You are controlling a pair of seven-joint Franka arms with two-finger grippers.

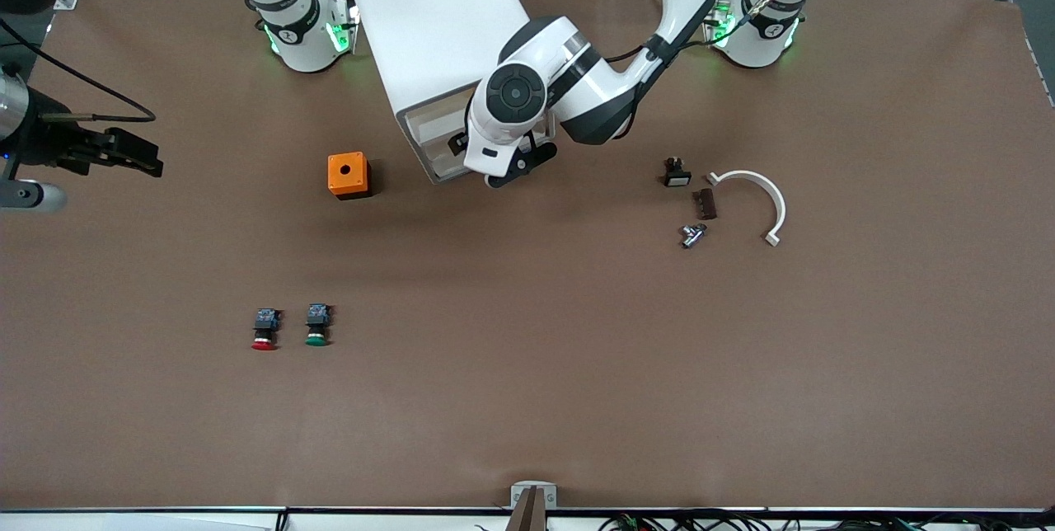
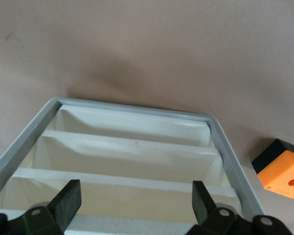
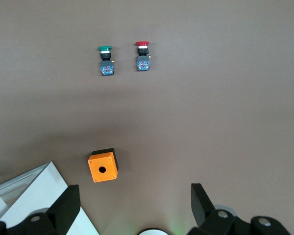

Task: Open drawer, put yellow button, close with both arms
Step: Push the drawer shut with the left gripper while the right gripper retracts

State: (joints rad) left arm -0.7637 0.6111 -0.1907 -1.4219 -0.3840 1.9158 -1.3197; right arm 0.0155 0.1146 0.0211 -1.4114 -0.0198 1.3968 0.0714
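We see the left gripper [image 2: 132, 203], fingers [image 2: 67, 199] released, over the cabinet's [image 1: 429, 20] drawer fronts; the right gripper [image 3: 132, 205], fingers released, waits above the worktop [image 1: 527, 366]. The yellow button shows.

White cabinet [image 1: 433, 20], yellow button [image 1: 347, 175]
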